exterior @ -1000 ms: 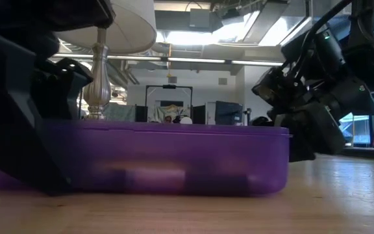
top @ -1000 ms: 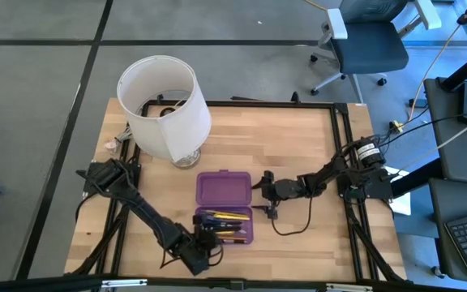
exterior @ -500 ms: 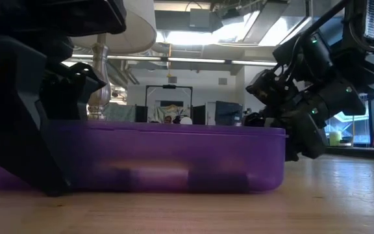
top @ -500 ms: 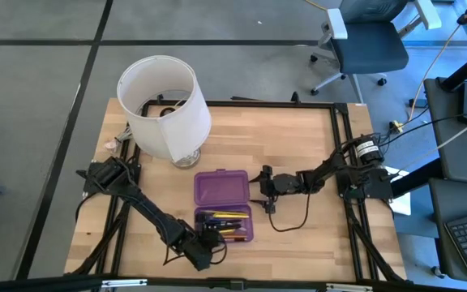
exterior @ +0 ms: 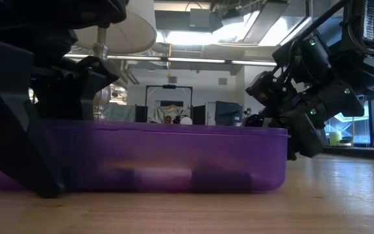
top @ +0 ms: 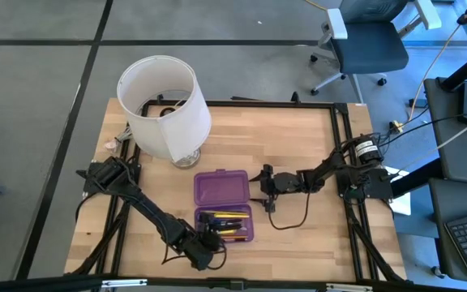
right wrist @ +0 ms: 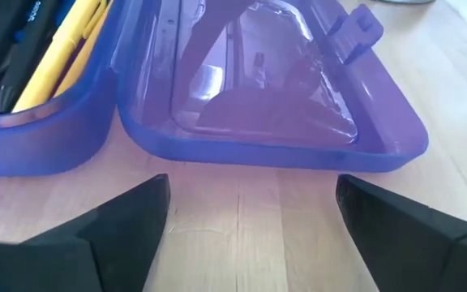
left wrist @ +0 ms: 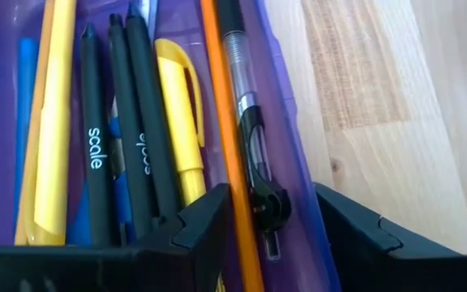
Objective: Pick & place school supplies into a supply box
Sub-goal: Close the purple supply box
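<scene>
The supply box lies open near the table's front. Its tray [top: 225, 225] holds the school supplies: dark pens [left wrist: 128, 138], yellow pens [left wrist: 177, 122], an orange pencil [left wrist: 221, 122] and a clear pen [left wrist: 246, 105]. Its lid [top: 221, 188] lies flat on the far side. My left gripper [left wrist: 270, 219] is open at the tray's left end [top: 211, 238], pointing steeply down, one finger inside the near long wall and one outside. My right gripper [right wrist: 250, 203] stands open just right of the lid [top: 260, 185], with the lid's edge [right wrist: 274, 158] ahead of its fingers. My left gripper straddles the tray's near long wall [left wrist: 298, 186], with the orange pencil and the clear pen between its fingers. I cannot tell whether the inner finger [left wrist: 205, 223] touches the pencil or the wall.
A large white lampshade [top: 164, 105] on a metal stand [exterior: 98, 78] fills the far left of the table. A dark cable [top: 290, 223] loops on the wood near my right gripper. Bare wood lies right of the box and along the far edge.
My left gripper has rolled about its own axis while staying over the tray's left end. My right gripper has moved a little toward the lid and the far edge, and the box has slid slightly toward the table's left.
</scene>
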### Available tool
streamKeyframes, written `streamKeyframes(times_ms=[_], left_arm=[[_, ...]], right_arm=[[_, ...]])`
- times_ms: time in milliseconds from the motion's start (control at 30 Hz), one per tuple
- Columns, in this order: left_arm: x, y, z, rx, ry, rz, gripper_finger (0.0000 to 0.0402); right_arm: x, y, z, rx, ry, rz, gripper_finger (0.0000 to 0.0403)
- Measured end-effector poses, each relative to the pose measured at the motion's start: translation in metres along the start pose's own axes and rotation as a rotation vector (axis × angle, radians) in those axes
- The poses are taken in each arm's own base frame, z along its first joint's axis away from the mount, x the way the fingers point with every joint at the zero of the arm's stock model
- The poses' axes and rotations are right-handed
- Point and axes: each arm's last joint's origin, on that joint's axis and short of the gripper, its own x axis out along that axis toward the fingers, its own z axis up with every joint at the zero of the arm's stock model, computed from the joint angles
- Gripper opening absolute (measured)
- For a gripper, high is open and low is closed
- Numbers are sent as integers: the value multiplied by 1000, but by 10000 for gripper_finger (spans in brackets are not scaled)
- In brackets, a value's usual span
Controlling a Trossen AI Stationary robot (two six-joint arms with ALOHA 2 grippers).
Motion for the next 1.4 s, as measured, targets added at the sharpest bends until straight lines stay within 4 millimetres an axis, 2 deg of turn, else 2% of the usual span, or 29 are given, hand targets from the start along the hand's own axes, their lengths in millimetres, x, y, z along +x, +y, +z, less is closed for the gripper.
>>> streamKeyframes(times_ms=[300, 500, 833, 1133, 1300, 1400], left_arm=[[0, -1, -1, 41, 10, -15, 160], [1, -1, -1, 156, 24, -52, 160], [4, 6, 3, 253, 57, -134, 160], [6, 9, 4, 276, 60, -143, 160], [6, 9, 4, 269, 61, -139, 160], [6, 9, 4, 269, 60, -137, 160]], right_arm=[[0, 0, 0, 160, -1, 13, 359], [2, -2, 2, 190, -8, -20, 359], [8, -10, 9, 94, -11, 28, 359], [9, -10, 12, -76, -26, 21, 359], [8, -6, 17, -187, -68, -24, 359], [7, 1, 18, -321, -84, -37, 359]])
